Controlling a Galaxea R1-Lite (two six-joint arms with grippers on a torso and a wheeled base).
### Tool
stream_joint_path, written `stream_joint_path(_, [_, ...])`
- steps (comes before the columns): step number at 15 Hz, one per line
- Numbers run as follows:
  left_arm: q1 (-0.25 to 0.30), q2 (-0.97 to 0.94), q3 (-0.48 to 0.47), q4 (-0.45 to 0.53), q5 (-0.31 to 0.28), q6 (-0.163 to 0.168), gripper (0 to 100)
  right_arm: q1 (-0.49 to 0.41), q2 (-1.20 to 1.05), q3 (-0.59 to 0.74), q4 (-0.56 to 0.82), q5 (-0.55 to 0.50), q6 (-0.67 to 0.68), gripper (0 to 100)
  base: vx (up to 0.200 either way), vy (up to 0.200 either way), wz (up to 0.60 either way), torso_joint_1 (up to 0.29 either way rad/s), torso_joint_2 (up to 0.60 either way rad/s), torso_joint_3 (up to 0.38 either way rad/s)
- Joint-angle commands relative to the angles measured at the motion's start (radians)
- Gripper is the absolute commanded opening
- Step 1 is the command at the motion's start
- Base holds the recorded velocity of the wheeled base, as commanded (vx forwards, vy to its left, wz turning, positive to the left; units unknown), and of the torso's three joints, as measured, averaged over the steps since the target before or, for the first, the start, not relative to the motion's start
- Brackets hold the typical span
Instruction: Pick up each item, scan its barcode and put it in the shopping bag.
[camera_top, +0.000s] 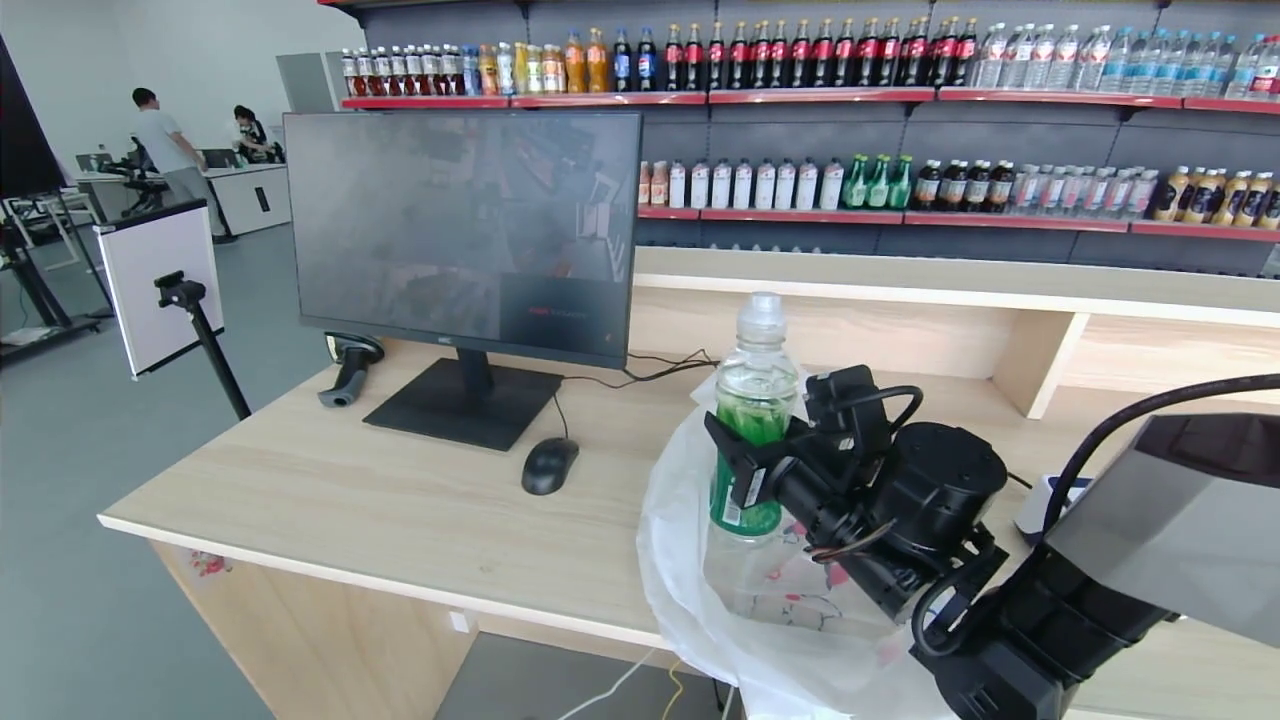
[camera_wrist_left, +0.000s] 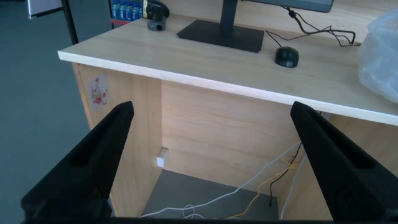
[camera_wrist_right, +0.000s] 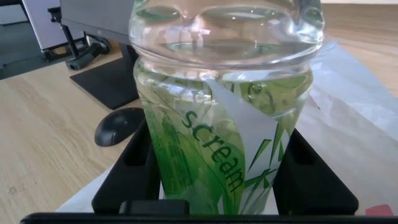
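2 red-edged shelves (camera_top: 900, 97) of drink bottles fill the wall behind, at 12 o'clock from the work area. In front of them a light wooden bench (camera_top: 400, 500) carries everything else. A dark monitor (camera_top: 465, 230) stands on its black foot at the bench's 10 o'clock part. At 5 o'clock from the monitor, near the front edge, a white translucent shopping bag (camera_top: 690, 560) sits crumpled with its mouth open upward.

The right arm comes in from 4 o'clock, and the right gripper (camera_top: 748, 455) is clamped on a clear bottle (camera_top: 757, 390) with a green label and a pale cap. It holds the bottle upright by its middle at the bag's mouth. Whether the base is already inside the bag cannot be told. In the right wrist view the bottle (camera_wrist_right: 227, 124) stands between the 2 black fingers of the gripper (camera_wrist_right: 224, 186), with the bag under it.

The left gripper (camera_wrist_left: 211, 168) is spread wide and holds nothing. It is slightly higher than the bench top and faces the bench's front panel.

A black handheld barcode scanner (camera_top: 350, 368) rests at 9 o'clock from the monitor's foot. A black mouse (camera_top: 549, 465) lies at 5 o'clock from that foot, between it and the bag.
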Motion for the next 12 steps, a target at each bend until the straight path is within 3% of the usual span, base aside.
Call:
stream_joint_path(1, [0.0,0.0,0.0,0.0,0.0,-0.001,100,0.001,0.011,0.005,-0.001,0.0,-0.001,0,0.0,0.0,0.0,0.0,0.0,0.0])
stream_joint_path(12, [0.0,0.0,0.0,0.0,0.0,-0.001,100,0.047,0.048,0.021,-0.001,-0.035,0.026,0,0.0,0.0,0.0,0.0,0.0,0.0])
